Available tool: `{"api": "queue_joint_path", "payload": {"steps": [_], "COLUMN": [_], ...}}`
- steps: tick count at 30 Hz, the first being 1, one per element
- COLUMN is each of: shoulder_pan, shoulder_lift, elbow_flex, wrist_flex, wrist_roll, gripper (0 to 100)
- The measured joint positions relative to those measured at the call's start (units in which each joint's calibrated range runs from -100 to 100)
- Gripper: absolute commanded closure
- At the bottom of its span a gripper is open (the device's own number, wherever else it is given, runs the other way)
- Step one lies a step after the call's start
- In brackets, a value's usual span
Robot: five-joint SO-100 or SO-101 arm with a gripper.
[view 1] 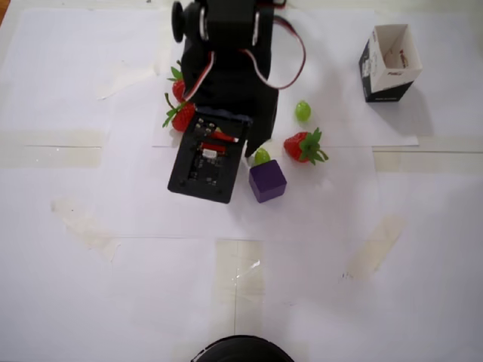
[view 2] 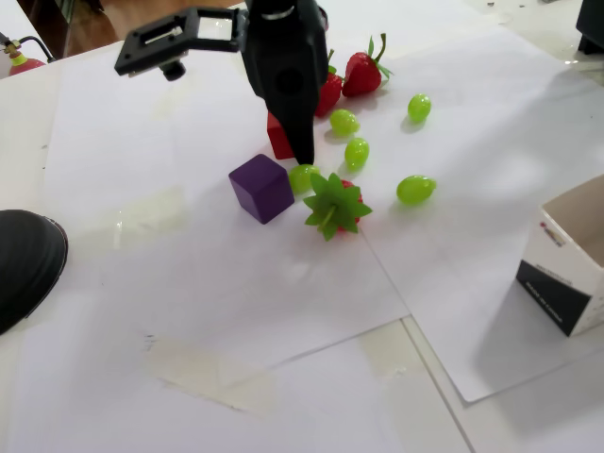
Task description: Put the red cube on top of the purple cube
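The hand (view 2: 300, 142) reaches down at the red cube (view 2: 276, 139), which sits on the white paper of the bench (view 2: 283, 311) just behind the purple cube (view 2: 261, 188); the two cubes are near each other but not touching. In the fixed view one dark finger (view 2: 302, 132) covers most of the red cube, so only its left part shows, and I cannot tell whether the hand has closed on it or how wide it stands. In the overhead view the arm and its black camera block (view 1: 207, 158) hide the red cube completely, while the purple cube (view 1: 267, 181) lies clear just to the right of that block. Crowding the spot are a green grape (view 2: 302, 177) touching or almost touching the purple cube's right side, a strawberry lying with its green leaves toward the camera (view 2: 333, 205) just beside that grape, two more grapes (view 2: 356, 152) and (view 2: 343, 121) to the right of the red cube, and two strawberries (view 2: 361, 72) behind the arm. Farther right lie another two grapes (view 2: 416, 190) and (view 2: 419, 107). An open white-and-black carton (view 1: 388, 62) stands well apart near the paper's corner; it carries small print on its side that is too small to read. A round black object (view 2: 26, 264) sits at the left edge of the fixed view.
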Motion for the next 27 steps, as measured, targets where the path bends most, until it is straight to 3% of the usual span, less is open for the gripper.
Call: {"api": "queue_joint_path", "payload": {"steps": [6,14,27], "shoulder_pan": [0.7,2.5,2.4], "shoulder_lift": [0.4,0.4,-2.4], "elbow_flex": [-0.7,-0.7,-0.6], "wrist_flex": [0.0,0.0,5.7], "wrist_roll": [1.6,2.7,5.6], "gripper": [77,94,97]}}
